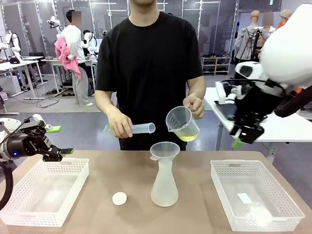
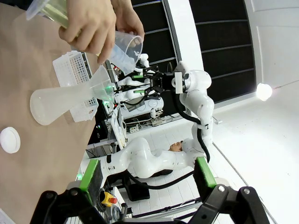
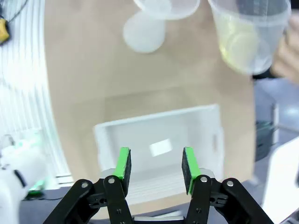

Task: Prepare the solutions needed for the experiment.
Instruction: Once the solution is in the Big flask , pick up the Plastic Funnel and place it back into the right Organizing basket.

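floor [image 1: 48, 105]: grey | white desk [image 1: 287, 129] (right side) | low shelf [image 1: 216, 65] | panelled back wall [image 1: 219, 19]

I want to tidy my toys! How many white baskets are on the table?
2. The left basket sits at the robot's left end of the table, the right basket at its right end. None looks hidden.

Clear glossy plastic for beaker [image 1: 182, 122] and cylinder [image 1: 143, 128], see-through solution [image 1: 188, 137], frosted matt flask [image 1: 164, 187] and funnel [image 1: 165, 148], white latticed plastic for left basket [image 1: 63, 160] and right basket [image 1: 239, 163], smooth matt brown for table [image 1: 122, 170].
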`<state>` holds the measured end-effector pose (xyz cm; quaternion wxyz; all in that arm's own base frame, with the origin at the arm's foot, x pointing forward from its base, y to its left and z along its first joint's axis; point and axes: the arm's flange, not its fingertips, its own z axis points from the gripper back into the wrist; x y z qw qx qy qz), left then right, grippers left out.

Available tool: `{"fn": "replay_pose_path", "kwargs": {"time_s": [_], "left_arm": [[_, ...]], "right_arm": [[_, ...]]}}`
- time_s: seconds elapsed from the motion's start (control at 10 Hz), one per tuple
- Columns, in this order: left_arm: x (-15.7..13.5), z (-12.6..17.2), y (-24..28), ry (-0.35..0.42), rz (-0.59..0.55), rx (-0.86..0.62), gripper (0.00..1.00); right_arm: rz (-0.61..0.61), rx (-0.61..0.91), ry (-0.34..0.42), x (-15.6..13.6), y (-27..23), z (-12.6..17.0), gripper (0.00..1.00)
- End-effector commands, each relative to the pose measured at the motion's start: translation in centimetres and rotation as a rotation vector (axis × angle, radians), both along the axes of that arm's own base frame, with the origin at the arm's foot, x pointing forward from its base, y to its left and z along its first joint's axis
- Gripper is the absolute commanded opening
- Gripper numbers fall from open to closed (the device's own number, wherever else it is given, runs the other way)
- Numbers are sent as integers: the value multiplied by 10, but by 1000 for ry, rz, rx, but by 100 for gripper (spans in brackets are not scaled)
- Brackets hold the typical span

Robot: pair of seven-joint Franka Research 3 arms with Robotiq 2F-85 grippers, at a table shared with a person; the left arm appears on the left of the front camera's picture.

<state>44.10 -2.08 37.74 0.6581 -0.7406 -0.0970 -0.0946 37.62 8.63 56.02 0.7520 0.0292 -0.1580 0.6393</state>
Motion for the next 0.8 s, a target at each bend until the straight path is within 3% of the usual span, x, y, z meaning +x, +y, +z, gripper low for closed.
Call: {"fn": "replay_pose_path", "kwargs": {"time_s": [0.0,0.1,0.2,0.3,0.5,0.6,0.7], "left_arm": [[-1,3,-1,-4,6,-10,100],[-1,3,-1,-4,6,-10,100],[-1,3,-1,-4,6,-10,100],[-1,3,-1,-4,6,-10,100],[-1,3,-1,-4,6,-10,100],[-1,3,-1,-4,6,-10,100],[-1,3,-1,-4,6,-10,100]], "right_arm": [[-129,58,90,-12,-4,11,56],[-49,101,80,-17,-3,13,56],[247,119,-1,-20,5,19,56],[-73,37,96,-11,-14,3,56],[-73,37,96,-11,-14,3,56],[10,59,71,-16,-8,9,56],[-226,40,149,-4,2,-7,56]]}}
